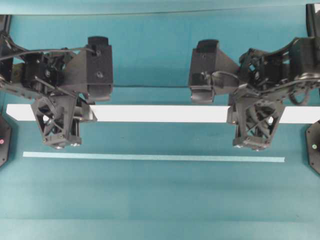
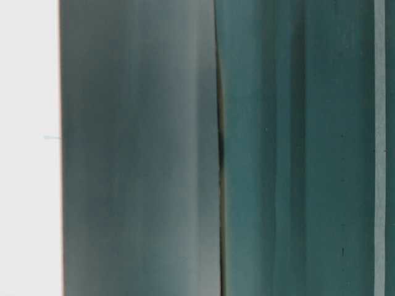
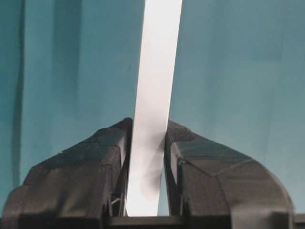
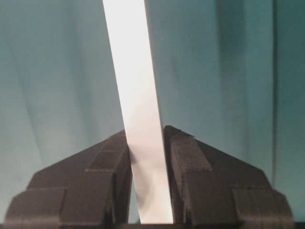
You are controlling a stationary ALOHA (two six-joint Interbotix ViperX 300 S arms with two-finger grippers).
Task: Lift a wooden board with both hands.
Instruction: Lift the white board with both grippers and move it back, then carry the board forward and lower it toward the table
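the long, narrow white wooden board [image 1: 160, 113] lay left to right above the teal table [image 1: 160, 200]. the left gripper [image 3: 145, 162] and right gripper [image 4: 145, 162] each pinched it near opposite ends, so the lift needed equal height.

- Worktop [image 1: 150, 200]: covered in teal cloth, with faint folds and creases visible in both wrist views.
- Thin pale tape strip [image 1: 150, 157] lies flat on the cloth, running left-right across most of the overhead view, near the front edge.
- Two black round bases sit at the worktop's sides: left [image 1: 4, 140], right [image 1: 314, 147], each showing a small light.
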